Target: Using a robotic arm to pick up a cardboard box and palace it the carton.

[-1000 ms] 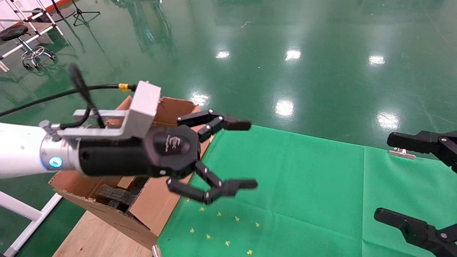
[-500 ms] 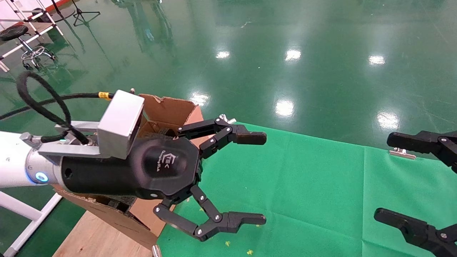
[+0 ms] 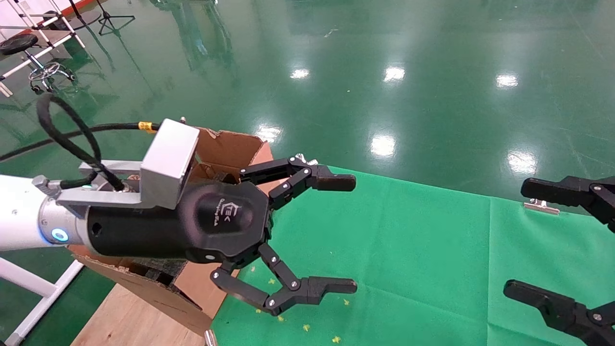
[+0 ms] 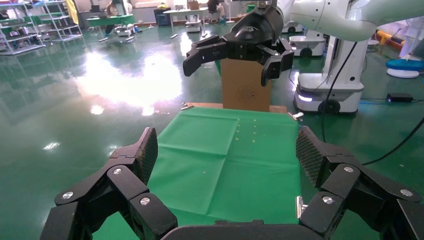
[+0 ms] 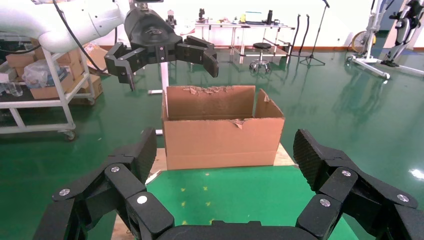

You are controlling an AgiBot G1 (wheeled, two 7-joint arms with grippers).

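My left gripper point(image 3: 350, 234), black on a white and silver arm, is open and empty. It hangs over the left end of the green cloth point(image 3: 423, 259), just right of the carton point(image 3: 226, 146). The carton is large and brown with torn flaps and black foam point(image 3: 158, 275) inside. In the right wrist view the carton point(image 5: 220, 135) stands beyond the cloth with the left gripper point(image 5: 167, 62) above it. My right gripper point(image 3: 521, 238) is open and empty at the right edge. The reddish-brown cardboard box is in view. My own jaws stand wide apart in both wrist views.
The carton sits on a wooden board point(image 3: 129, 317) at the table's left end. Yellow specks point(image 3: 307, 327) dot the cloth. A metal clip point(image 3: 540, 205) holds its far edge. In the left wrist view a tall brown box point(image 4: 246, 90) stands beyond the cloth, behind the right gripper point(image 4: 230, 57).
My left gripper has moved a little right and up, and its fingers have stayed wide open. The right gripper has not moved.
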